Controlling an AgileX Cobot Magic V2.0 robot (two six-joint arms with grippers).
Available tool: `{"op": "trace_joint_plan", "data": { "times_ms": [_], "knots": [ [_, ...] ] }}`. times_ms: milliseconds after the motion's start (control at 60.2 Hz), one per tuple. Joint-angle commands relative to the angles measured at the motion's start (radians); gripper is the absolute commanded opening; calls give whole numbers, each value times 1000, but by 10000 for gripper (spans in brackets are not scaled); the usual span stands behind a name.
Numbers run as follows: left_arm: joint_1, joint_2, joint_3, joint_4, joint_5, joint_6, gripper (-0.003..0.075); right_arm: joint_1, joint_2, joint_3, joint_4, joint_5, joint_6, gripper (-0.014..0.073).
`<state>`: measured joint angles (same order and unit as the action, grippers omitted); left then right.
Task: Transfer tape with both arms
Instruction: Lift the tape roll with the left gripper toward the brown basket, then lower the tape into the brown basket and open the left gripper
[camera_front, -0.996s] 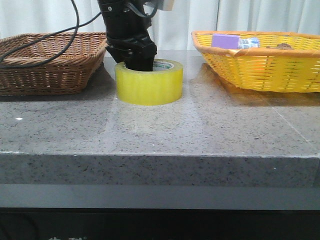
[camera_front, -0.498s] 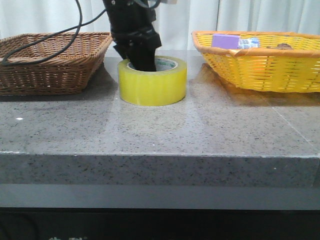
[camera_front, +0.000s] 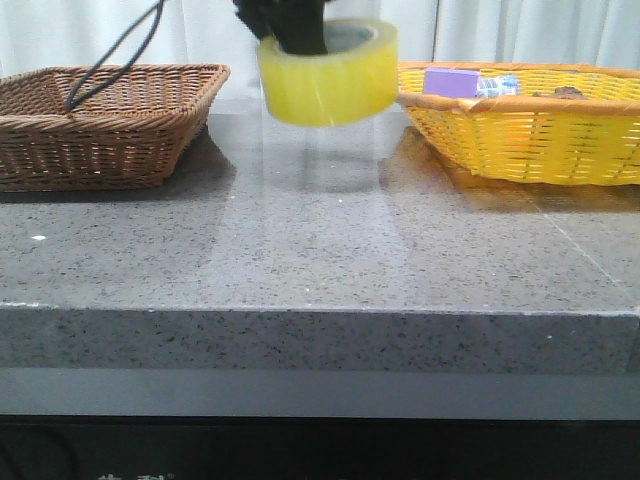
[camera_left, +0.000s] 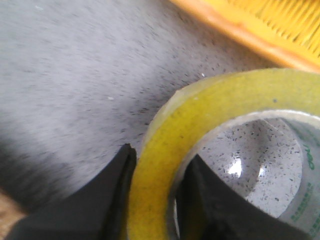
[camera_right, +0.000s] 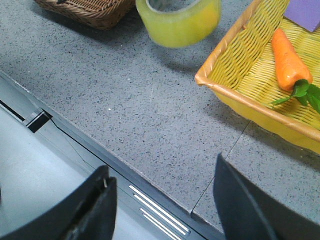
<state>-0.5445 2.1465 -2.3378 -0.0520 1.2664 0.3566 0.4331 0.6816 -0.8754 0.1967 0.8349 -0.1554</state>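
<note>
Lifted clear of the grey stone table (camera_front: 320, 260) since a second earlier, when it sat flat on the surface, the tape (camera_front: 328, 72) hung in the air as I watched from the remote station, between the brown wicker basket (camera_front: 100, 125) and the yellow basket (camera_front: 520, 120), and slightly tilted. It had also drifted toward the robot's right, its edge now close by the yellow basket's near corner.

My left gripper (camera_left: 152, 197) was closed on the roll's wall, one finger inside the white core and one against the yellow outer face, as the left wrist view showed plainly. In the front view only its dark mass showed at the top of the roll, the cable (camera_front: 115, 55) trailing off over the brown basket.

My right gripper (camera_right: 162, 210) stood partly open and held nothing, low by the table's front edge and well apart from the roll. From its wrist camera the tape (camera_right: 178, 20) lay ahead and beyond the fingers, past a stretch of bare stone, with a carrot (camera_right: 290, 60) and a purple box (camera_right: 305, 12) in the yellow basket alongside.

The roll's axis ran close to upright, so I judged the free far side of its wall, opposite the left fingers, the natural place for the right arm to take hold. The left arm was plainly the nearer; the right had the whole approach yet to make.
</note>
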Motion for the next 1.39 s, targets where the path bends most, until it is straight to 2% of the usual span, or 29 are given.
{"op": "trace_joint_plan", "data": {
  "times_ms": [0,116,232,448,863,996,1378],
  "knots": [
    [2,-130,-43,42,18,-65,137,-3,-2,-23,1,-64,-1,451],
    [13,-196,-43,110,18,-137,137,-3,-2,-23,1,-64,-1,451],
    [47,-251,-43,112,18,-167,137,-3,-2,-23,1,-64,-1,451],
    [164,-301,-13,112,18,-224,137,-3,-2,-23,1,-64,-1,451],
    [411,-268,226,112,7,-245,137,-3,-2,-23,1,-64,-1,451],
    [439,-236,247,110,-28,-245,137,-3,-2,-23,1,-64,-1,451],
    [439,-144,250,73,-162,-246,149,-3,-2,-23,1,-64,-1,451]
  ]
}}
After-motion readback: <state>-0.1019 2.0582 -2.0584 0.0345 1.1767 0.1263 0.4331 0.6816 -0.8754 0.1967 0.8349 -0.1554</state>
